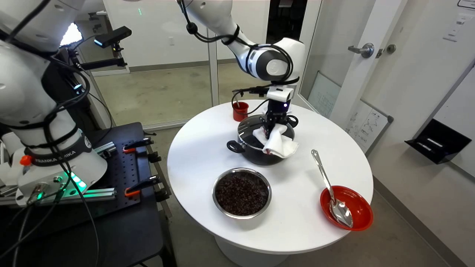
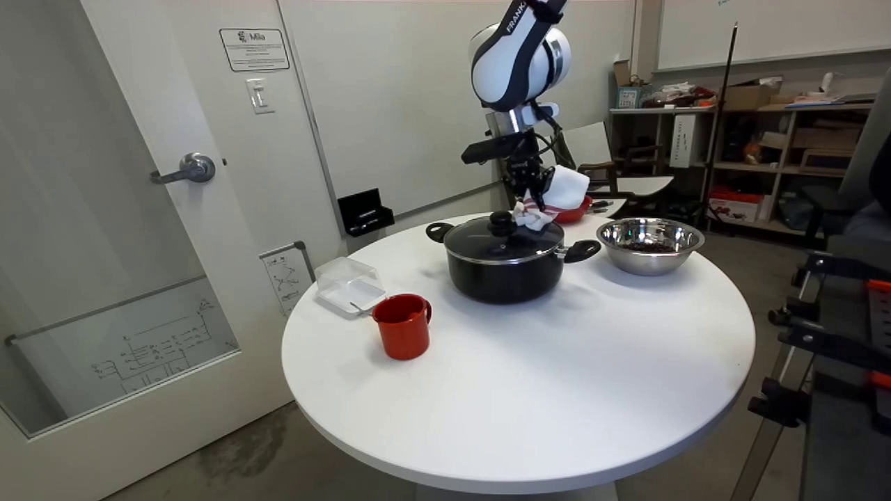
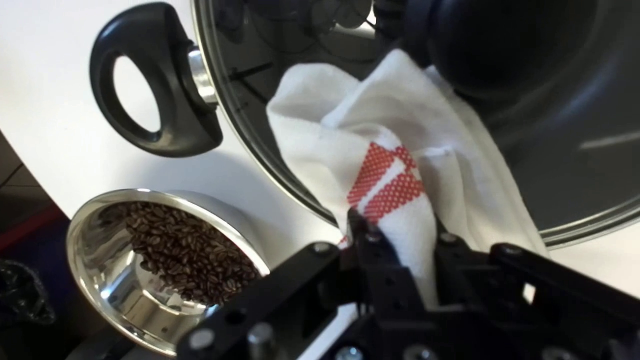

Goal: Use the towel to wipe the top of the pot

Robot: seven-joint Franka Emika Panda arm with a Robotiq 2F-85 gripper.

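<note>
Towel (image 3: 395, 165): I'm counting just one
Gripper (image 3: 397, 237): yep, I'm running one
Pot (image 2: 505, 280): I'm seeing one
Pot handles (image 2: 582, 251): I'm spotting two
Steel bowl (image 2: 644, 264): I'm getting one
Red bowl (image 1: 363, 213): one's showing
Red mug (image 2: 405, 335): one's showing
Clear box (image 2: 350, 284): one's showing too
Spoon (image 1: 342, 213): I'm making out at least one, tbh

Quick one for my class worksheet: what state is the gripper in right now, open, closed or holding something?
Gripper: closed, holding the towel between its jaws, over the pot.
</note>
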